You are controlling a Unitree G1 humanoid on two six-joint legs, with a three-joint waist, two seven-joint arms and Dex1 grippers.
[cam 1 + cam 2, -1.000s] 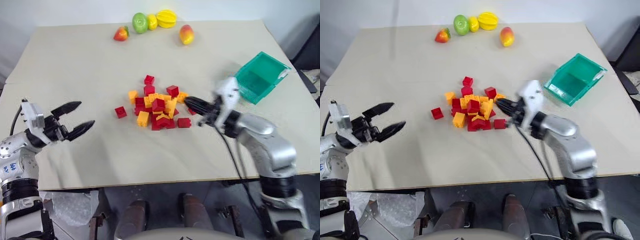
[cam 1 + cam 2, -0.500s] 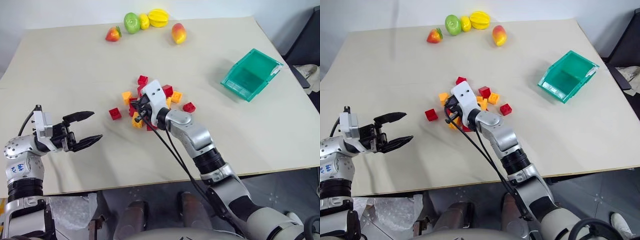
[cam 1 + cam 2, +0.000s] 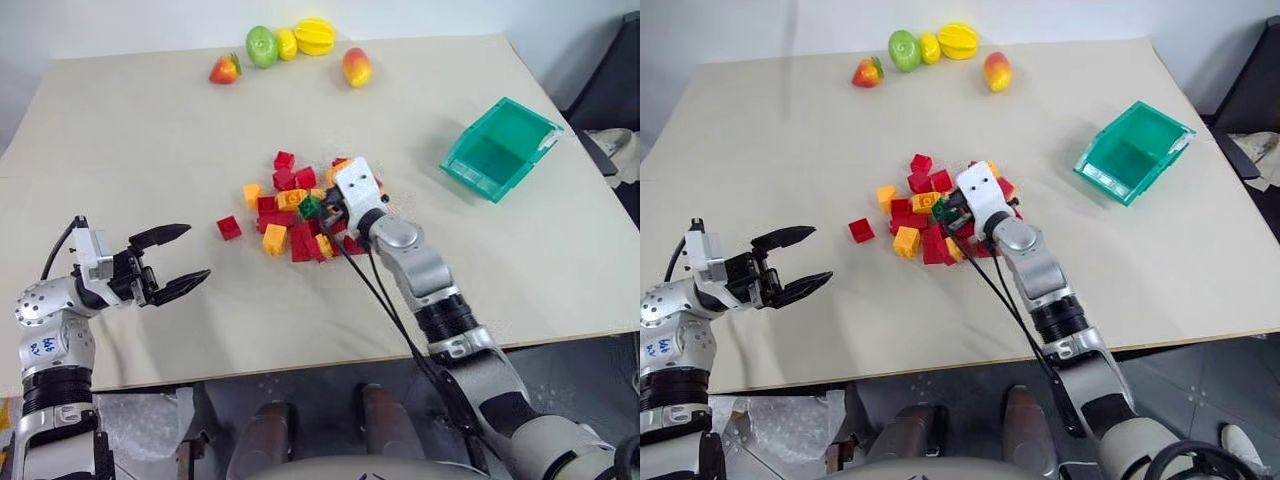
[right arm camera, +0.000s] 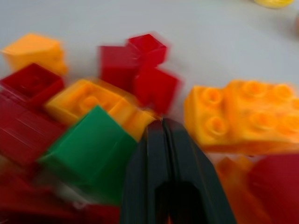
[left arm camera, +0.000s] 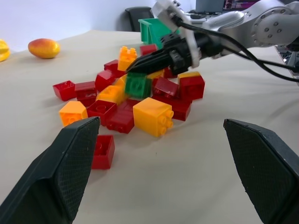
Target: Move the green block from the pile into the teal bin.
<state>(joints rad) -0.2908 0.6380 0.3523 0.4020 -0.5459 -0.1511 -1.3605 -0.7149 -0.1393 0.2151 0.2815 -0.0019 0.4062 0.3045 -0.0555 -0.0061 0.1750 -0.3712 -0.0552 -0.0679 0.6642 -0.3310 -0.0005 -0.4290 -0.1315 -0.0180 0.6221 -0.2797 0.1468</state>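
Right tool point(image 3: 322, 209) moved beside green block point(image 3: 310, 207), teal bin point(image 3: 520, 128) empty

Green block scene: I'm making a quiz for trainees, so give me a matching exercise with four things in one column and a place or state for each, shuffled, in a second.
Things:
1. green block
2. teal bin
3. left gripper
4. right gripper

Places or states:
A. fingers spread open, apart from the pile
B. fingers shut together, tips at the green block
C. lying among red and orange bricks
D. on the table at the robot's right, with no brick in it

Pairs: 1-C, 2-D, 3-A, 4-B
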